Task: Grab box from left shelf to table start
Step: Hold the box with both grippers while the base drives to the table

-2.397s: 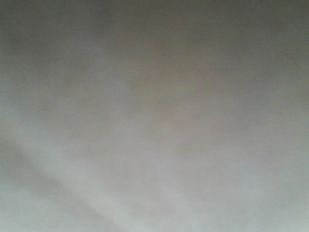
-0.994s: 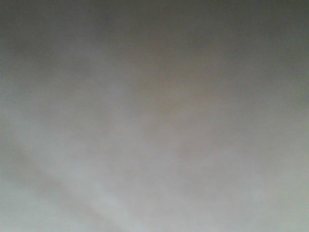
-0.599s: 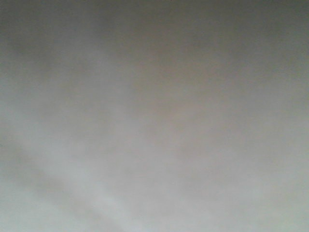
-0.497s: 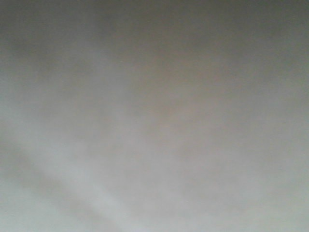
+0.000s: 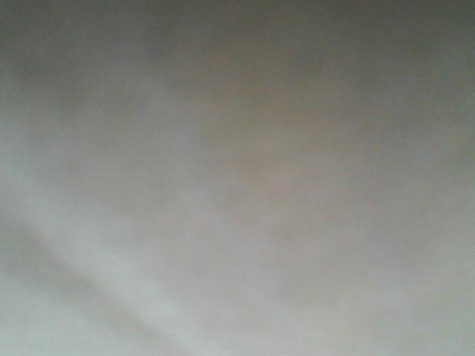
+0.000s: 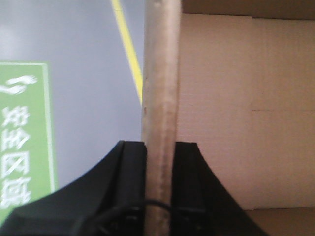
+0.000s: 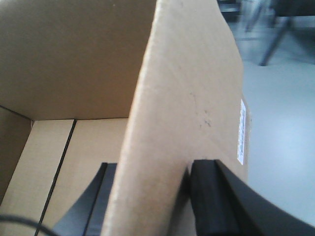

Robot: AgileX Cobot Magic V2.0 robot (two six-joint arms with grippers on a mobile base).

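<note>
The front-facing view is filled edge to edge by a blurred grey-brown haze, and nothing can be made out in it (whatever blocks the lens cannot be told).

In the left wrist view, the box point(image 6: 221, 98) is seen with one upright wall edge-on, running from top to bottom through the middle of the frame. The left tool point(image 6: 160, 147) is clamped on that wall at the lower centre, with a black finger pressed to each face. A thin dark cable point(image 6: 157, 204) is laid across the wall at the bottom. Plain cardboard is shown to the right of the wall. To the left, grey floor point(image 6: 83, 73) is seen, crossed by a yellow line point(image 6: 129, 49) at the top and bearing a green sign point(image 6: 24, 132) with white characters at the left edge.

In the right wrist view, another wall is gripped by the right tool point(image 7: 153, 167), its fingers closed against both faces at the bottom. Here too the inside of the box is shown, with a dark seam between the bottom flaps at the lower left. A white label point(image 7: 241, 130) is stuck on the outer face at the right, and dark legs point(image 7: 275, 34) stand on pale floor at the upper right.

What the box rests on cannot be told.
</note>
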